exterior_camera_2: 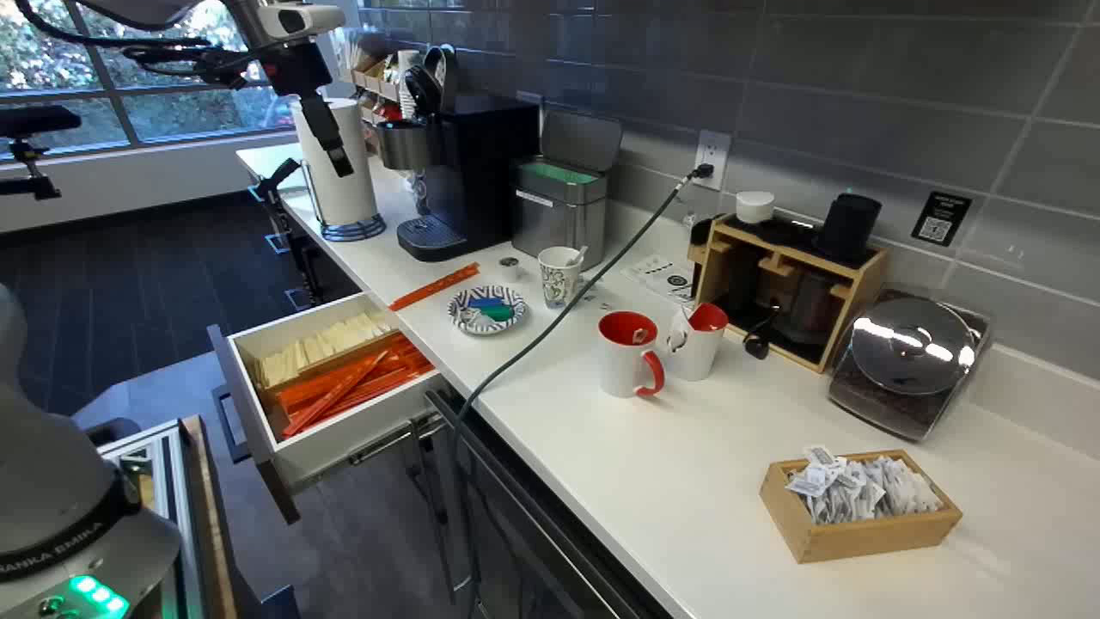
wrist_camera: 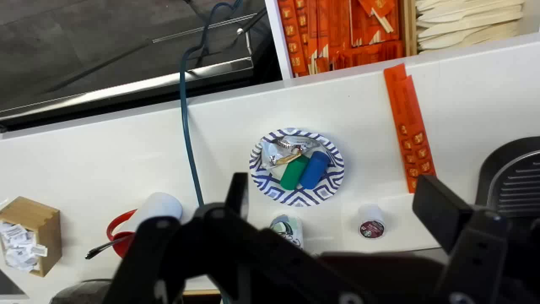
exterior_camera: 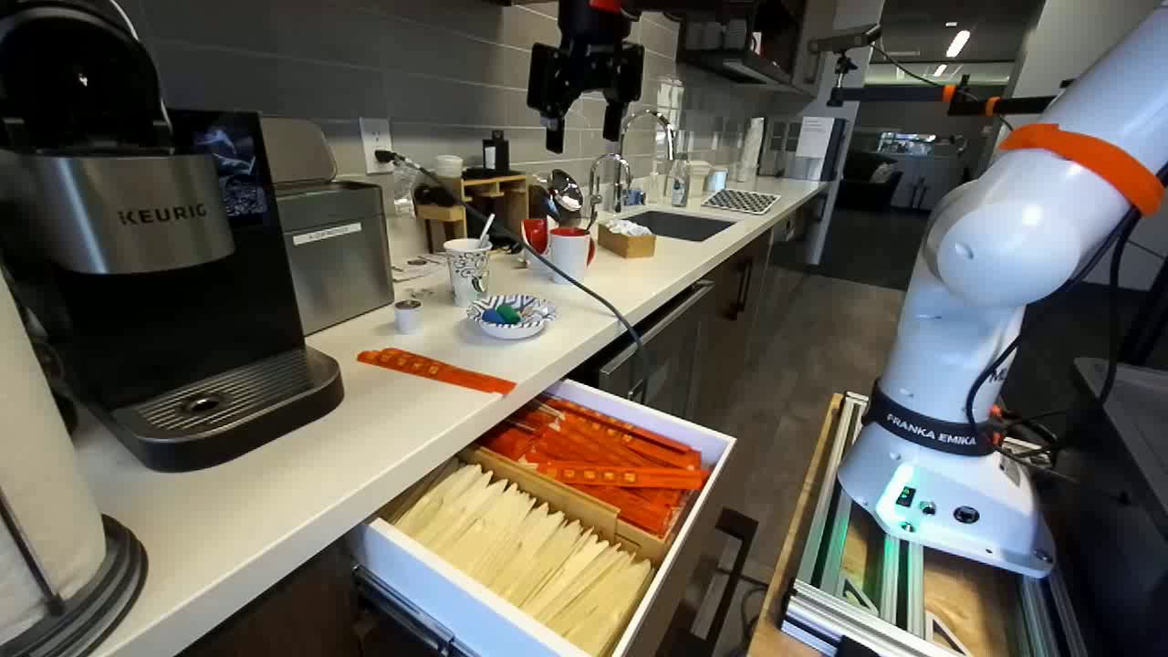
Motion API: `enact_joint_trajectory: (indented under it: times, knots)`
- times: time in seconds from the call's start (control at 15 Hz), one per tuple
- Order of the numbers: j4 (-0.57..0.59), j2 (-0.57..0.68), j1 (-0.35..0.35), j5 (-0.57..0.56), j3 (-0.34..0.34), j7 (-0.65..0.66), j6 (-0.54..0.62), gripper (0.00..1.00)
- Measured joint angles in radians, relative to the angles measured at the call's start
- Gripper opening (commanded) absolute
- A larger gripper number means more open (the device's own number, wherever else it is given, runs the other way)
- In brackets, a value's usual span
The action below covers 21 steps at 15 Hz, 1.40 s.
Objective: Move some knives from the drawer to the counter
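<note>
The white drawer [exterior_camera: 420, 570] is pulled out below the counter [exterior_camera: 420, 420]. One compartment holds cream knife-shaped cutlery [exterior_camera: 538, 557], with blades showing in the wrist view [wrist_camera: 468, 25]. The other holds slender orange-red packets [exterior_camera: 593, 456]; in the wrist view [wrist_camera: 337, 33], pale stick ends show, like sleeved chopsticks rather than knives. Similar orange-red packets lie on the counter, seen in both exterior views [exterior_camera: 429, 370] [exterior_camera_2: 434, 286] and in the wrist view [wrist_camera: 409, 131]. My gripper [exterior_camera: 584, 135] is high above the counter, open and empty; its fingers are wide apart in the wrist view [wrist_camera: 332, 183].
A patterned plate [wrist_camera: 297, 169] with small items, a pod [exterior_camera: 408, 317], a paper cup [exterior_camera: 470, 274] and red-and-white mugs [exterior_camera_2: 627, 352] stand on the counter. A cable [wrist_camera: 184, 97] hangs over the front edge. The coffee machine [exterior_camera: 182, 274] stands beside the packets.
</note>
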Motion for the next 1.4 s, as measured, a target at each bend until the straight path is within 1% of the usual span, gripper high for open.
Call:
enact_joint_trajectory:
  times: [0.47, 0.6, 0.8, 1.0, 1.2, 1.33, 1.4]
  knots:
    - [0.0, 0.0, 0.003, 0.0, -0.003, 0.0, 0.0, 1.0]
    - [-0.009, 0.0, 0.03, -0.001, -0.019, -0.048, 0.024, 1.0]
    - [-0.075, -0.011, 0.108, 0.022, -0.063, -0.172, 0.114, 1.0]
    - [-0.175, -0.04, 0.198, 0.078, -0.096, -0.287, 0.205, 1.0]
    - [-0.269, -0.063, 0.304, 0.146, -0.092, -0.373, 0.278, 1.0]
    - [-0.305, -0.064, 0.375, 0.189, -0.089, -0.429, 0.295, 1.0]
    - [-0.312, -0.063, 0.397, 0.201, -0.089, -0.447, 0.295, 1.0]
